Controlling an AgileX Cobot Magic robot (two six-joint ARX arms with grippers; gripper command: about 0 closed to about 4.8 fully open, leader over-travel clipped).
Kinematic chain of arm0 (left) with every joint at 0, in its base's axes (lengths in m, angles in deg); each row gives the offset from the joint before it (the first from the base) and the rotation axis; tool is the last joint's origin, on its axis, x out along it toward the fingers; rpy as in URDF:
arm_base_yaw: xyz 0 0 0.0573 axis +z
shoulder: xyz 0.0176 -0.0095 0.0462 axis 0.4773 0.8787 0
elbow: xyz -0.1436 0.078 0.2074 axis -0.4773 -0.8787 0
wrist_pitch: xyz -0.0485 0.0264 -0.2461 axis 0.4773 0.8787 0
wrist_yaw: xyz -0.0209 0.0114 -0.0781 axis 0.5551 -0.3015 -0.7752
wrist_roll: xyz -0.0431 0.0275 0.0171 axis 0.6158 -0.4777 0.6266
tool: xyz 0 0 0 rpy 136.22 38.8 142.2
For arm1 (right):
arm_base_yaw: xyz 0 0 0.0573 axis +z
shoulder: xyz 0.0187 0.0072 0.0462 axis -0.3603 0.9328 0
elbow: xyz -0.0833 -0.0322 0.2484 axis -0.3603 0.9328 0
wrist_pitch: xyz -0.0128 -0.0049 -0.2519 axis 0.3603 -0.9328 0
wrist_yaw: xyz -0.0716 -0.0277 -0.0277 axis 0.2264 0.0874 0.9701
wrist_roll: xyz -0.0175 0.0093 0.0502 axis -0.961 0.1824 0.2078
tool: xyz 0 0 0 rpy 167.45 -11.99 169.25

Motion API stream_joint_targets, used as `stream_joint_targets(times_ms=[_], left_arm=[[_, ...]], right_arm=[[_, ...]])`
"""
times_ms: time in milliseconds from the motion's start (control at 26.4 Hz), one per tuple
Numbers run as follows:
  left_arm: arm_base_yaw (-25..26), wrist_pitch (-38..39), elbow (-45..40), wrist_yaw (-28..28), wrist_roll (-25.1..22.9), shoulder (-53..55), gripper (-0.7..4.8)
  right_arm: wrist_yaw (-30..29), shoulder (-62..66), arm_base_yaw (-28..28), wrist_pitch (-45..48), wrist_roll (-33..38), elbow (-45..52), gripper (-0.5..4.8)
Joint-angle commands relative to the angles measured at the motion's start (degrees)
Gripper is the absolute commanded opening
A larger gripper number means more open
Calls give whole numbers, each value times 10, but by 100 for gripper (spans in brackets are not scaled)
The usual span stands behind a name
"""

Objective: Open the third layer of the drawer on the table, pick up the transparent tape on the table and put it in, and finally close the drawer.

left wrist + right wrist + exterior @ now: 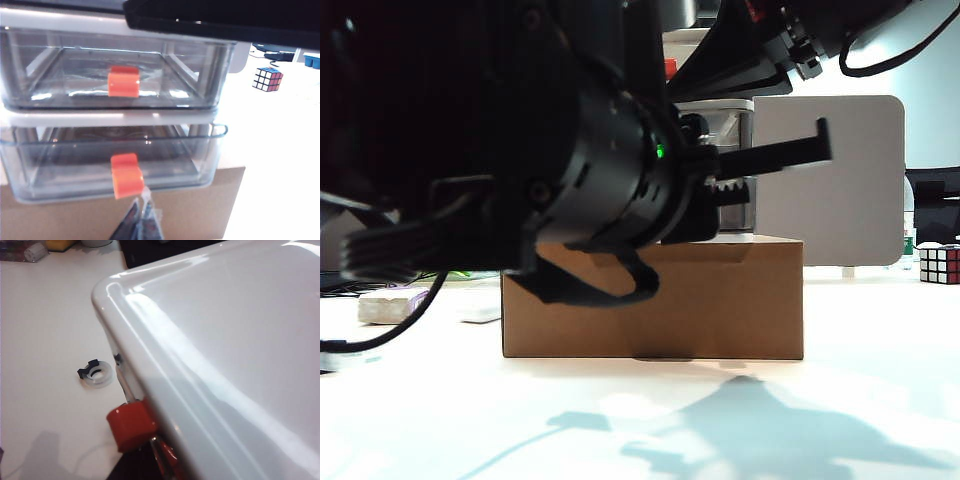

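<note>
The drawer [115, 119] stands on a brown cardboard box [650, 300]. Its third layer [60, 170], smoky grey with a red-orange handle [127, 176], sticks out a little beyond the layer above. In the left wrist view my left gripper [141, 215] is shut on that handle's lower corner. It [810, 148] fills the exterior view close up. The transparent tape [98, 375] lies flat on the table [50, 315] beside the drawer. The right wrist view looks down on the drawer's white top [225, 340] and a red handle [131, 426]; the right gripper's jaws are hidden in the dark.
A Rubik's cube [938, 263] sits at the far right of the table, and a white panel [840, 180] stands behind the box. A white-and-purple block [390, 303] and a small white oblong [480, 313] lie left of the box. The right arm [770, 40] reaches in from above.
</note>
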Motion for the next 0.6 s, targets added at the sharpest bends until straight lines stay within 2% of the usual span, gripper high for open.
stream_joint_targets(times_ms=[38, 151, 189, 227, 265, 302, 454, 605], left_arm=[[-12, -3, 0, 31, -12, -1, -6], [-12, -3, 0, 33, -13, -1, -1], [-10, -3, 0, 33, -13, -1, 21], [-7, -3, 0, 30, -13, -1, 60], [2, -3, 0, 11, -13, -1, 135], [7, -3, 0, -4, -13, -1, 148], [34, -3, 2, -63, -12, -1, 149], [46, -3, 2, -66, -10, -1, 149]], right_arm=[[1, 1, 0, 10, -3, -3, -5], [0, 1, 0, 10, -3, -3, -5], [0, 1, 1, 10, -3, -3, -5], [0, 1, 1, 9, -3, -3, -5], [0, 1, 1, 9, -3, -3, -5], [0, 1, 1, 9, -3, -3, -5], [0, 1, 1, 9, -3, -3, -5], [0, 1, 1, 9, -3, -3, -5]])
